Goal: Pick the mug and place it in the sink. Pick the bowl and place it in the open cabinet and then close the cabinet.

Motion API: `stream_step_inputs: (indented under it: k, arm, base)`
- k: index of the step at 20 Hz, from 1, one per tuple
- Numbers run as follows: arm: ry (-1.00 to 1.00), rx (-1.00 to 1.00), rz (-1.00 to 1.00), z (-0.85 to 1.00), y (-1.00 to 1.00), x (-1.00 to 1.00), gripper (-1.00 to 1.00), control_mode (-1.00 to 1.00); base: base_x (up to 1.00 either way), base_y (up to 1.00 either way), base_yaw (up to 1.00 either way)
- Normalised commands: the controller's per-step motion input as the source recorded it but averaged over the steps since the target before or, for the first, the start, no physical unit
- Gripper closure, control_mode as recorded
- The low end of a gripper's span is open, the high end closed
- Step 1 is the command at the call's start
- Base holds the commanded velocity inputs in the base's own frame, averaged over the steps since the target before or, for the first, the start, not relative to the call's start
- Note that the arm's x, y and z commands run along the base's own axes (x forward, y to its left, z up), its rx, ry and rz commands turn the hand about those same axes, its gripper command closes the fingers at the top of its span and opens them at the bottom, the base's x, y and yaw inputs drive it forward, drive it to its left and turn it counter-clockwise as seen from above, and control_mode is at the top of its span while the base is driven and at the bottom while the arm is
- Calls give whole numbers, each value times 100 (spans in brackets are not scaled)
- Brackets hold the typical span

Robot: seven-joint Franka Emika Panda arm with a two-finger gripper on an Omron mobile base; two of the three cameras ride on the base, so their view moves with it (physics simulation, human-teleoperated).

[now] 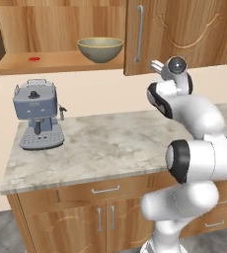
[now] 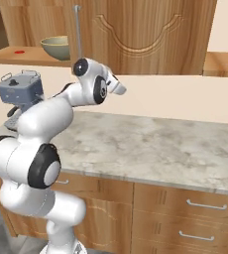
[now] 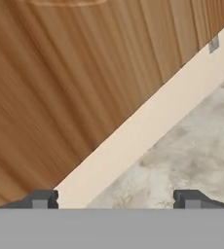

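My gripper (image 3: 115, 199) stood with fingers wide apart, empty, facing the partly open cabinet door (image 3: 75, 82) above the counter (image 3: 192, 146). The bowl (image 1: 100, 49) sat on the open cabinet (image 1: 56, 62) shelf, upper centre-left of the left base frame.

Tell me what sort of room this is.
A rendered kitchen, most likely: a marble-look counter over wooden drawers, a wall cabinet with a bowl on its shelf, and a coffee machine.
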Motion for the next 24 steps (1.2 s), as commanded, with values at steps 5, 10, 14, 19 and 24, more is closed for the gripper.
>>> stream_step_inputs:
  k: [5, 10, 14, 19, 24]
  arm:
    - [17, 0, -14, 3, 56, 100, -100, -100]
    - [49, 0, -14, 9, 23, 91, -100, -100]
    - [40, 0, -7, 0, 0, 64, -100, -100]
    - [10, 3, 0, 0, -5, -19, -100, -100]
    - [-2, 4, 0, 1, 0, -80, -100, -100]
  base:
    - [0, 0, 0]
    - [0, 0, 0]
    - [0, 0, 0]
    - [0, 0, 0]
    - [0, 0, 0]
